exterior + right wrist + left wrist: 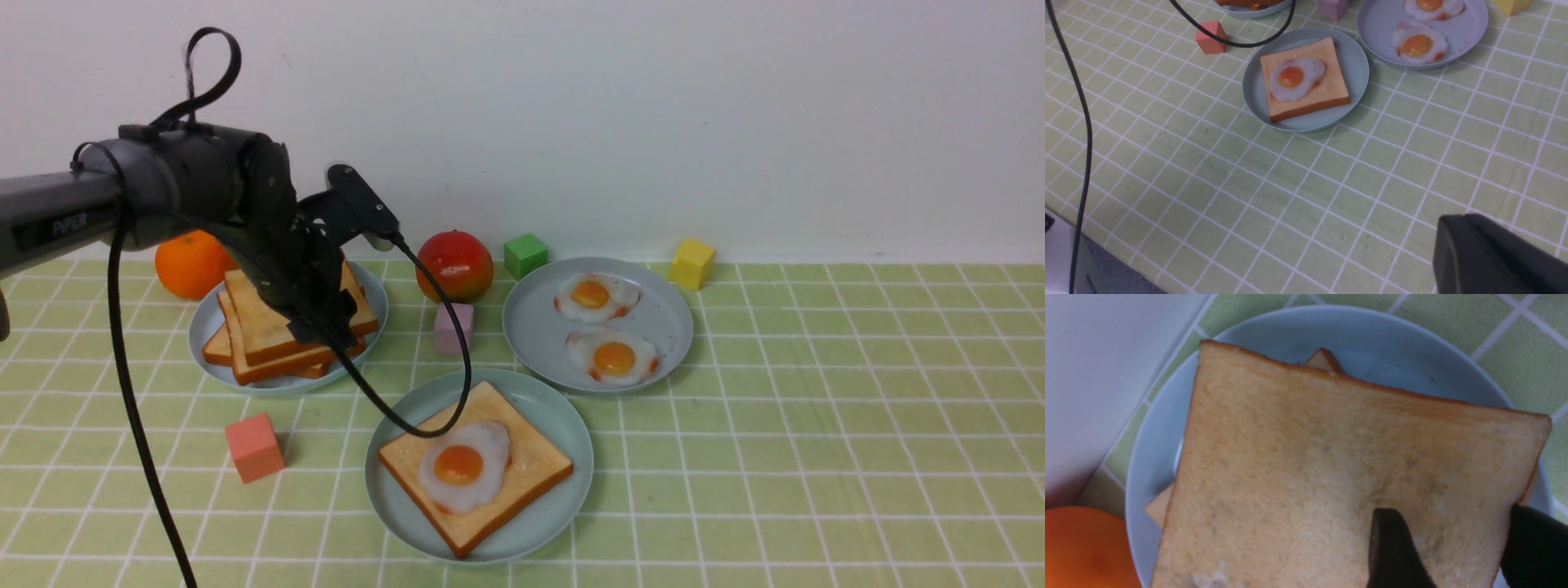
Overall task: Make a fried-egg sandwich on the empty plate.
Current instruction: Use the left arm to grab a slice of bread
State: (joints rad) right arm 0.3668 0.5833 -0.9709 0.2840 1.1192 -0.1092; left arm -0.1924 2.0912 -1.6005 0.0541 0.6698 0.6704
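Note:
The pale mint-teal plate (563, 425) sits front centre and holds one toast slice (531, 465) with a fried egg (461, 465) lying bare on top. It also shows in the right wrist view (1359, 65). My left gripper (322, 322) is low over the toast stack (261, 327) on the left blue-grey plate (204, 335). In the left wrist view it (1453, 522) is open. One finger (1392, 547) is over the top slice (1310, 457) and the other is just past its edge. My right gripper (1461, 222) is shut and empty above the table, out of the front view.
A second blue-grey plate (539, 335) holds two fried eggs (614, 357). An orange (189, 263), a red fruit (455, 265), and green (525, 255), yellow (692, 263), lilac (453, 327) and coral (255, 447) cubes stand around. The left arm's cable (457, 351) hangs over the mint plate.

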